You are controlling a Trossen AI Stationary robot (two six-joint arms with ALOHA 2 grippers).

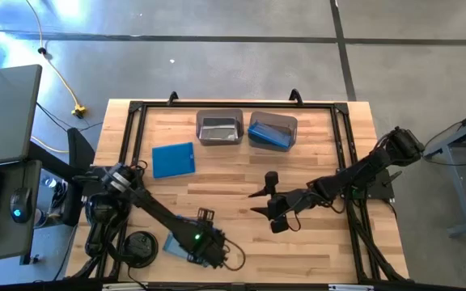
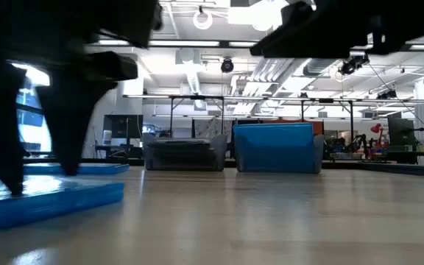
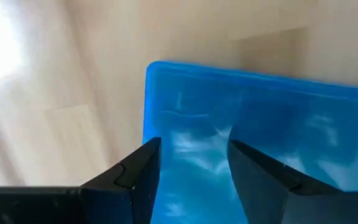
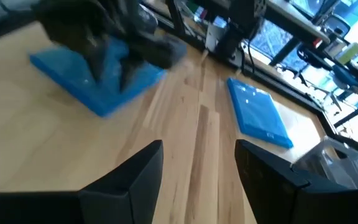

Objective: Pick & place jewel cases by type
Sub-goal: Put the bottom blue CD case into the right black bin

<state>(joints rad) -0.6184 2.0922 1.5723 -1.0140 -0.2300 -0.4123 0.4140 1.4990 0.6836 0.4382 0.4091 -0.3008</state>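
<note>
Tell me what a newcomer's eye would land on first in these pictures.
The blue cases stand out on the pale wood: one lies flat on the table's left half, another sits at the near edge under the left tool, whose open fingers hang right over it. A third blue case rests in the right-hand grey bin at the far edge. The right tool hangs open over bare wood mid-table.
</note>
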